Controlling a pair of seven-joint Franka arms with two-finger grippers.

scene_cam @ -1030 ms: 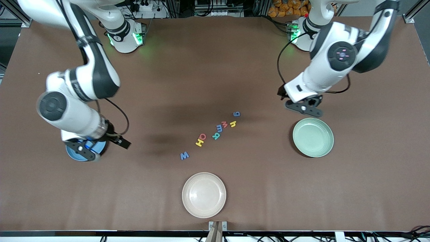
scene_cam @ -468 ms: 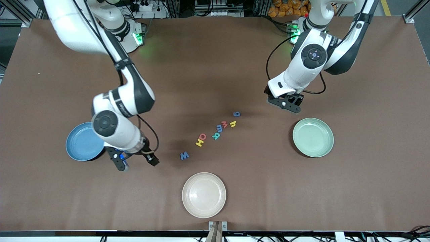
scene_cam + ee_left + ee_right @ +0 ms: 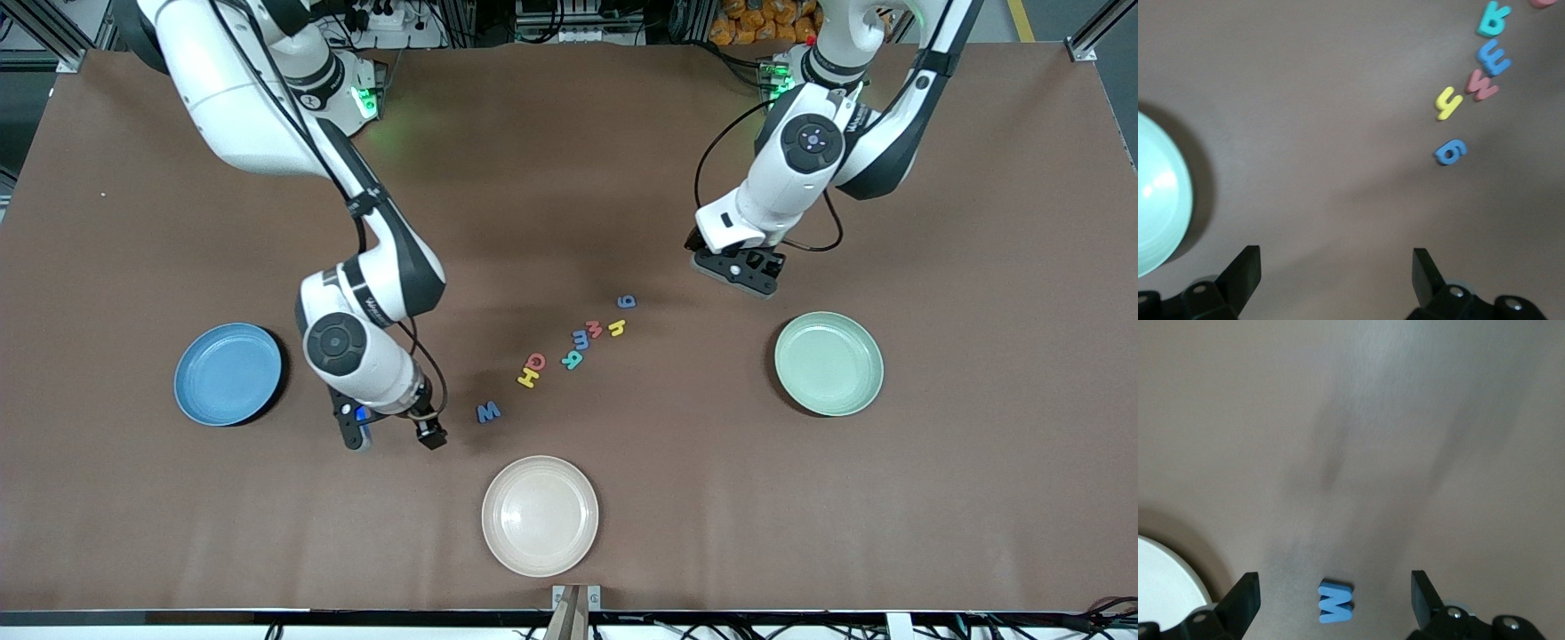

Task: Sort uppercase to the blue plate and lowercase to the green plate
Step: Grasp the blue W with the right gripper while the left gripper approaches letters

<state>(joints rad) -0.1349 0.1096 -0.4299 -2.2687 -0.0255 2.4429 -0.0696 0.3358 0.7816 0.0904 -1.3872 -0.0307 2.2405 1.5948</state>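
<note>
Nearest to your front camera you are seeing the cream plate (image 3: 540,516) lying on the brown desk (image 3: 978,498), with nothing on it. Just above it, toward the right arm's end, the right tool (image 3: 394,436) is hanging low over bare desk with its fingers spread wide and nothing between them. In the right wrist view those two dark fingertips (image 3: 1245,597) are framing the dark blue M (image 3: 1335,601), which is lying flat on the desk just beside that tool (image 3: 1331,603), and an edge of the cream plate (image 3: 1165,587) is showing nearby.

A little farther from the camera you are looking at the loose diagonal line of letters: the dark blue M (image 3: 488,412), then the yellow H (image 3: 527,378) touching the red Q (image 3: 535,361), the teal R (image 3: 573,360), the light blue m (image 3: 581,339), the red w (image 3: 594,329), the yellow h (image 3: 618,327) and, farthest, the dark blue g (image 3: 627,301). All are lying on the desk, none on a plate.

The blue plate (image 3: 228,373) is sitting toward the right arm's end and the green plate (image 3: 829,363) toward the left arm's end, both bare.

Farthest, the left tool (image 3: 736,269) is hanging over bare desk between the g and the green plate, fingers (image 3: 1245,270) wide apart and gripping nothing.
</note>
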